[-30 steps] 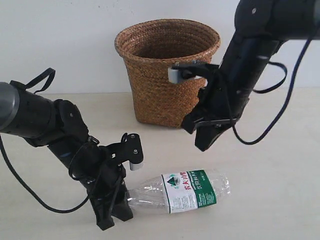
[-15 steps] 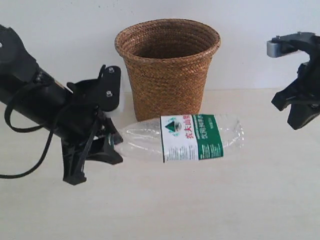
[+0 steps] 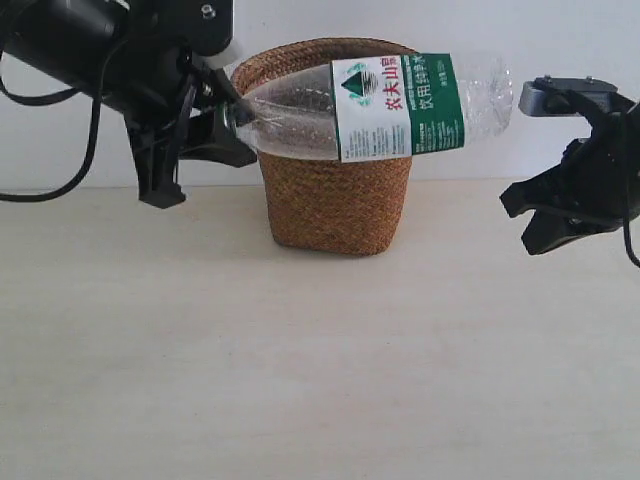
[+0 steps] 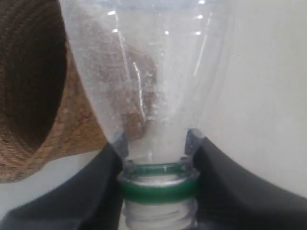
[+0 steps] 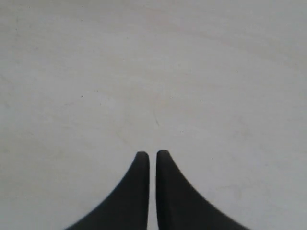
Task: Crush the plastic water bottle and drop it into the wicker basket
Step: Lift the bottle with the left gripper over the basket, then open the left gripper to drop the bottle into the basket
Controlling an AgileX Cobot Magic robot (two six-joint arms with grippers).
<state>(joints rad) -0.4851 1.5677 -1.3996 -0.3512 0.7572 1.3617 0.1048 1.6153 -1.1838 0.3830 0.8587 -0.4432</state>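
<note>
On the table, before the wall, items as follows.

Table: pale light-wood surface with faint lengthwise grain, matt. It fills the lower part of the exterior view. The right wrist view shows it off-white, with a few faint marks.

Wall: plain and whitish, rising from the table's far edge.

Wicker basket: brown and woven, with a round flared rim and a narrower base. It stands upright on the table near the wall, mid-scene, and its inside is dark.

Plastic water bottle: clear and ribbed, held level in the air, well off the table. In the exterior view it crosses the basket's rim; whether it is over the mouth or in front of it cannot be told. The neck points toward the left arm.

Label: green and white with red characters, wrapped round the bottle's middle.

Green ring: at the bottle's neck.

Left hand: black, raised beside the basket's rim and pinching the bottle at its neck. Its fingers sit on either side, just above the ring.

Right hand: black, in the air to the right of the basket, apart from both basket and bottle. Its fingertips are pressed almost together with only a hairline gap and nothing between them.

Cable: black, hanging in a loop from the left arm.
</note>
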